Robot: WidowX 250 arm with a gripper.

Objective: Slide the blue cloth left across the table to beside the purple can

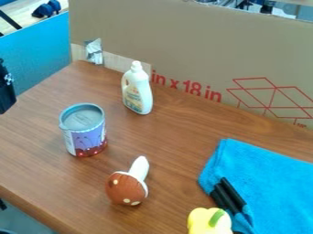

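The black claw (pixel 6 89) is at the left edge of the view, partly cut off; whether it is released or clenched, I cannot tell. The thing nearest to it is a can (pixel 84 132) with a purple and red label and a grey top, standing upright on the left part of the wooden table (pixel 165 141). Behind the can and to its right, a white plastic bottle (pixel 138 93) with a side handle stands upright near a cardboard panel (pixel 183 41) marked with red lines. In front of the can, a toy mushroom (pixel 127 188) lies with its brown, pale-spotted cap toward the front and its white stem pointing back. A blue cloth (pixel 269 183) is spread at the right, with two black rods (pixel 227 194) side by side at its left part. Near their front ends, at the bottom edge, is a yellow toy pepper (pixel 207 222) with a green stem.
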